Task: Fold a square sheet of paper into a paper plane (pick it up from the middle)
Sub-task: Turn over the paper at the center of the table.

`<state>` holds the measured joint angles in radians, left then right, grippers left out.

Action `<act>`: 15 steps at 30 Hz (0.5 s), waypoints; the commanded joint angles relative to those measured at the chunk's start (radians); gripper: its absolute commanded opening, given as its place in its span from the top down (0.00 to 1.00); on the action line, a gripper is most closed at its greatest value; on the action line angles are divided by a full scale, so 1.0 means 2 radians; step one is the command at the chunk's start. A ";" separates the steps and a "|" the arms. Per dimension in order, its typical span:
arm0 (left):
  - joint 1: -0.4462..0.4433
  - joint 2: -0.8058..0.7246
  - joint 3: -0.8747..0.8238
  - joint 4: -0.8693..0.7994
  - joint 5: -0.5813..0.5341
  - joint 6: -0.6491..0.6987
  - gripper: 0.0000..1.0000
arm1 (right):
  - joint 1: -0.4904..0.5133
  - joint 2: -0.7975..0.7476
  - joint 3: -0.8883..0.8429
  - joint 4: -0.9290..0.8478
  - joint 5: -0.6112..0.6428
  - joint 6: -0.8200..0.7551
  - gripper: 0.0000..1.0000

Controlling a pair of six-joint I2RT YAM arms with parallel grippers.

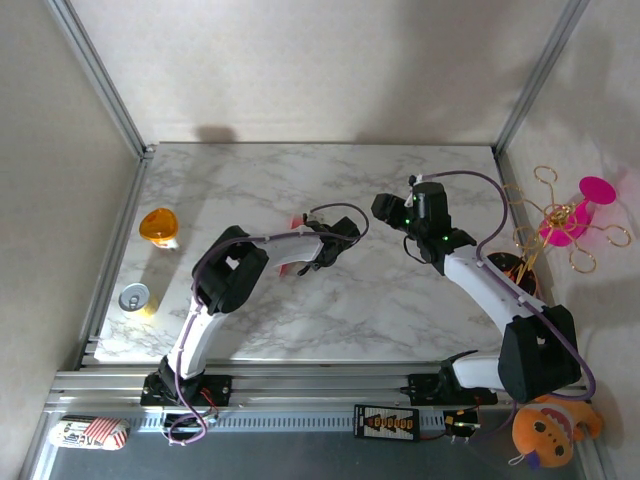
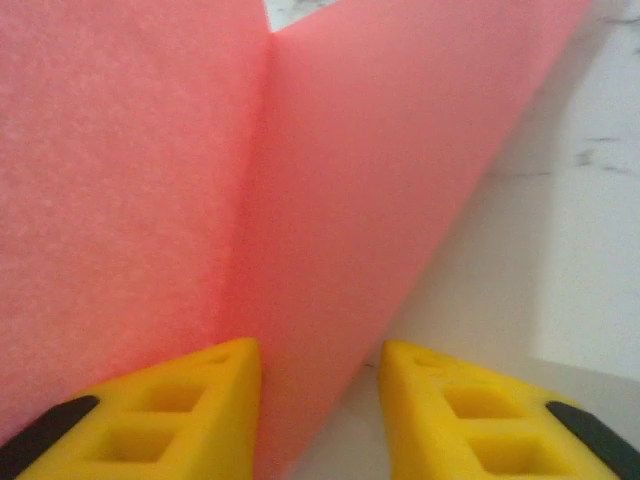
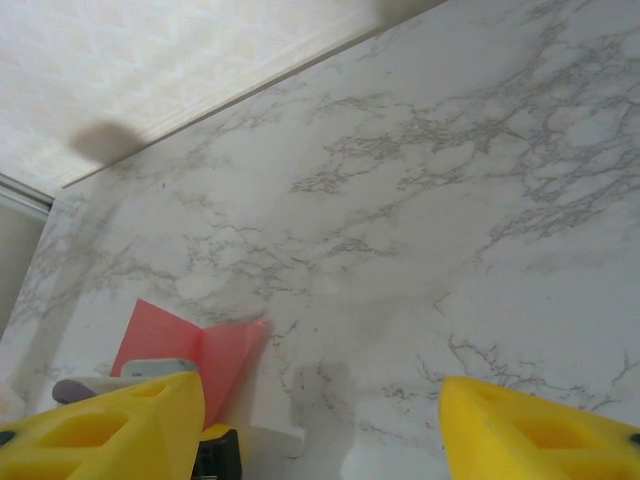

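The salmon-pink sheet of paper [image 2: 330, 180] stands folded along a centre crease, its two halves rising in a V close in front of the left wrist camera. My left gripper [image 2: 320, 400] is open. The paper's lower edge hangs between its yellow fingers [image 2: 200, 400], close to the left one and apart from the right one. From above, a small pink corner of the paper [image 1: 298, 218] pokes out beside the left gripper [image 1: 303, 226] near the table's middle. My right gripper [image 1: 385, 208] hovers to its right, open, with nothing between its fingers [image 3: 500, 430]; it looks at the paper [image 3: 200, 355].
An orange disc [image 1: 158, 226] and a drink can [image 1: 134, 297] sit at the marble table's [image 1: 300, 320] left edge. A magenta flower-like toy with gold wire loops [image 1: 570, 220] stands off the right edge. An orange plush [image 1: 550, 430] lies at the bottom right.
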<state>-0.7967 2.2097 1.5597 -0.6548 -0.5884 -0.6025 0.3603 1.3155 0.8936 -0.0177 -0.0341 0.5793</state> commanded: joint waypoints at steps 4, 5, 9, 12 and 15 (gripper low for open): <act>-0.028 -0.071 -0.041 0.101 0.144 -0.030 0.50 | -0.010 -0.005 -0.012 0.009 0.031 0.026 0.35; -0.032 -0.079 -0.049 0.116 0.164 -0.037 0.49 | -0.010 -0.005 -0.013 0.008 0.036 0.028 0.35; -0.041 -0.112 -0.081 0.174 0.252 -0.053 0.45 | -0.011 -0.006 -0.014 0.006 0.047 0.035 0.33; -0.040 -0.151 -0.118 0.221 0.305 -0.065 0.45 | -0.014 -0.004 -0.016 0.011 0.034 0.037 0.32; -0.026 -0.196 -0.154 0.246 0.318 -0.074 0.46 | -0.016 0.003 -0.015 0.014 0.014 0.032 0.31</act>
<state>-0.8761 1.9049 1.2980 -0.2584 -0.0479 -0.7109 0.3393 1.3155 0.8764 -0.0147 0.0193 0.6411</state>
